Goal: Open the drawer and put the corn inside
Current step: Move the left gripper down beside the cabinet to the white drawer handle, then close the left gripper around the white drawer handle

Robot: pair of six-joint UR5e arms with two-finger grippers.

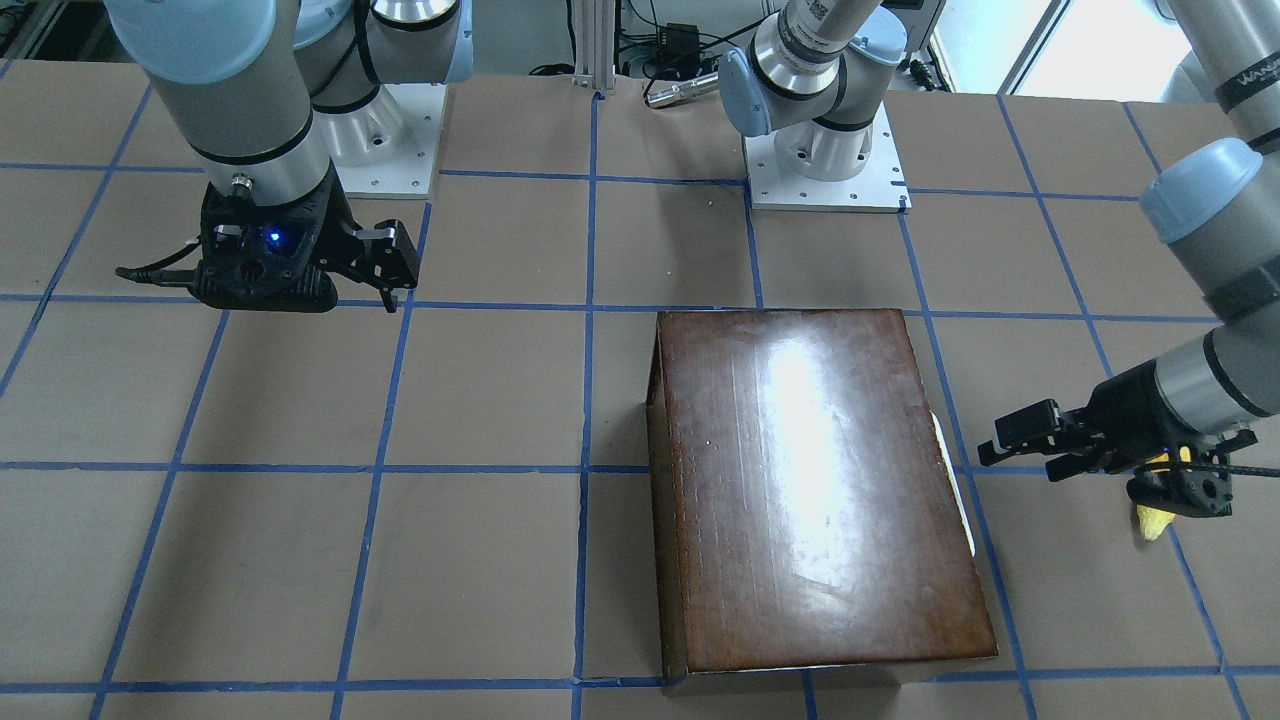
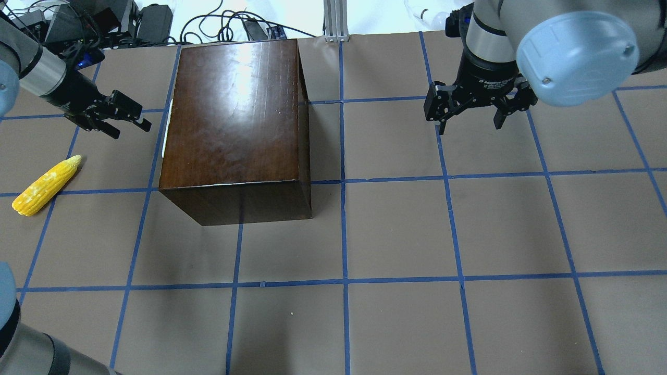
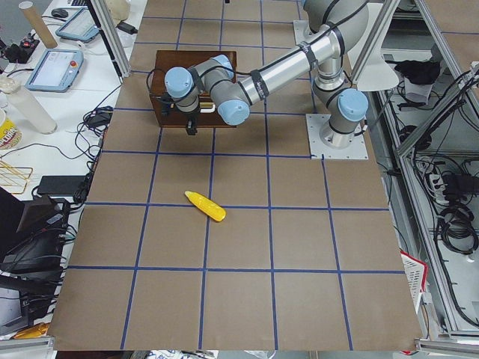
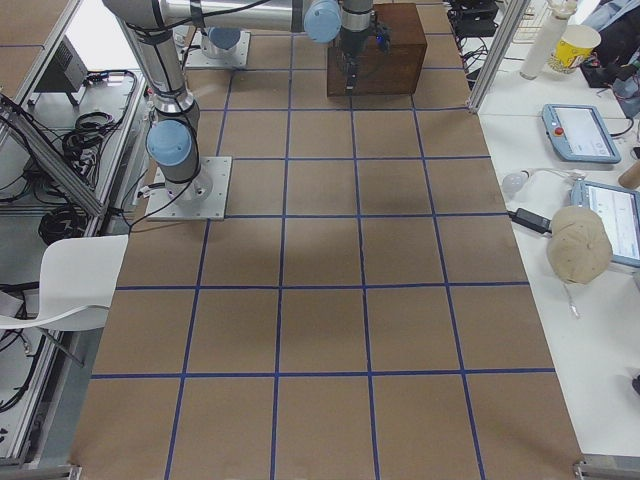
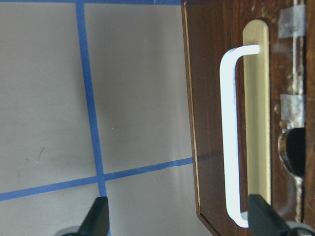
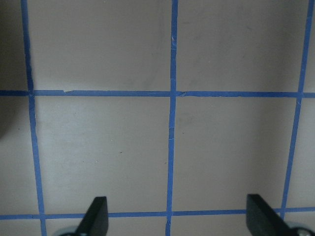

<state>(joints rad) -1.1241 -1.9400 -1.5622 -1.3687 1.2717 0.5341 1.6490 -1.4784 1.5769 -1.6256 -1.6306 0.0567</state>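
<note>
Drawer (image 5: pixel 211 98) shut, so I'm on the opening step: my left gripper (image 2: pixel 131 130), jaws spread, must close on the white handle (image 5: pixel 229 137) at its three o'clock.

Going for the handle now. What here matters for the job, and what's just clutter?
Job: drawer, closed, with its white handle; box; corn; left hand, open, facing the handle.
Not needed: right hand, idle and open; side-bench pendants and paper cup.
</note>
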